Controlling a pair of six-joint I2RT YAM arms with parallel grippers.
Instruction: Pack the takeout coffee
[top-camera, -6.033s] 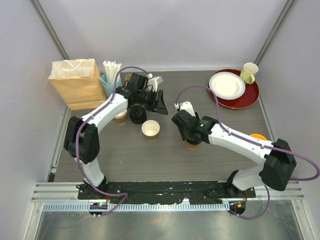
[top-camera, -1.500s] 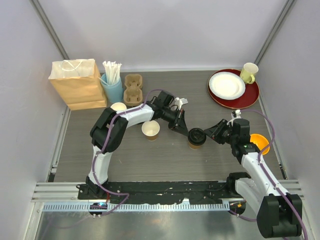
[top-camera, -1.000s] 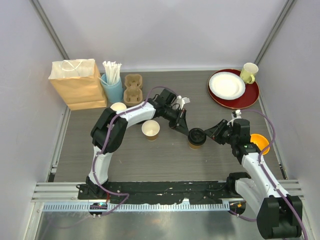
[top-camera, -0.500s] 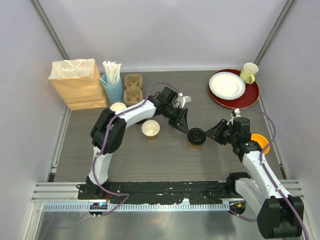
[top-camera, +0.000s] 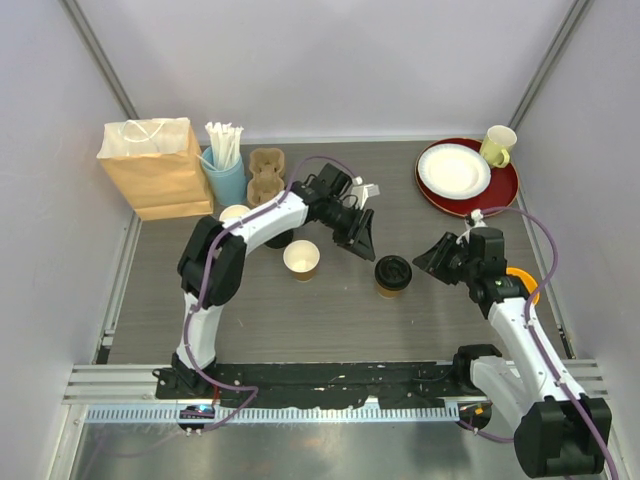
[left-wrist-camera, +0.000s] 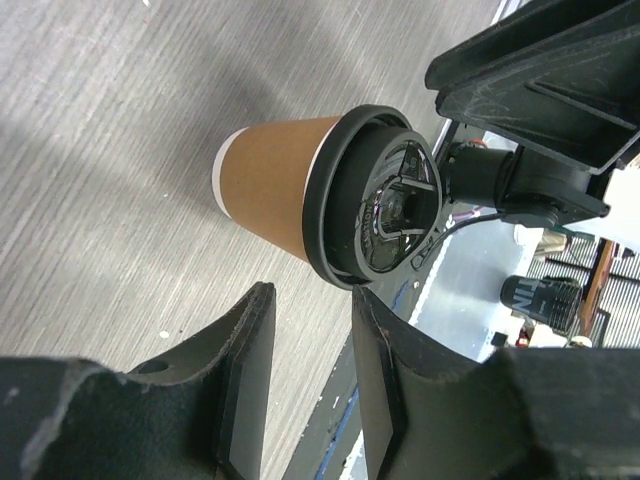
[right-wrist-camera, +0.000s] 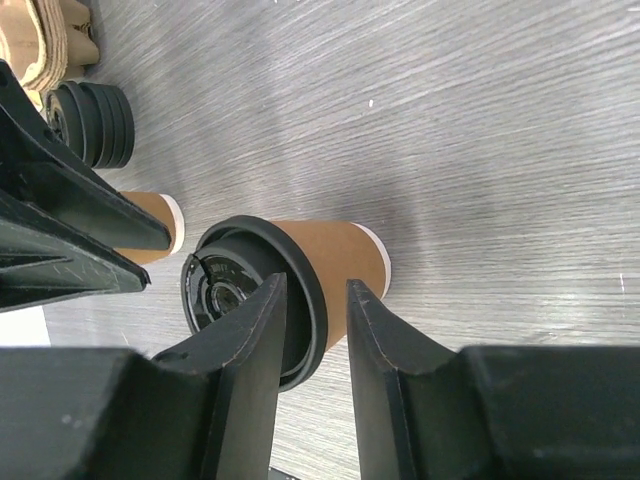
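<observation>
One takeout coffee cup (top-camera: 392, 272), brown kraft paper with a black lid on it, stands mid-table. It also shows in the left wrist view (left-wrist-camera: 300, 195) and the right wrist view (right-wrist-camera: 330, 255). My left gripper (top-camera: 364, 244) hovers just up-left of it, open, with bare table between its fingers (left-wrist-camera: 245, 340). My right gripper (top-camera: 428, 262) sits just right of the cup, open and apart from it, with nothing held (right-wrist-camera: 312, 292). A lidless kraft cup (top-camera: 301, 258) stands left of the lidded one.
Another lidless cup (top-camera: 236, 213) sits by the left arm, next to a stack of black lids (right-wrist-camera: 95, 120). A paper bag (top-camera: 150, 165), a blue cup of straws (top-camera: 225, 165) and a cardboard carrier (top-camera: 265, 172) stand at the back left. A red tray (top-camera: 500, 195) with plate and mug is at the back right.
My left gripper has narrowed slightly, come down and moved right towards the cup. The right gripper has narrowed and eased away to the right.
</observation>
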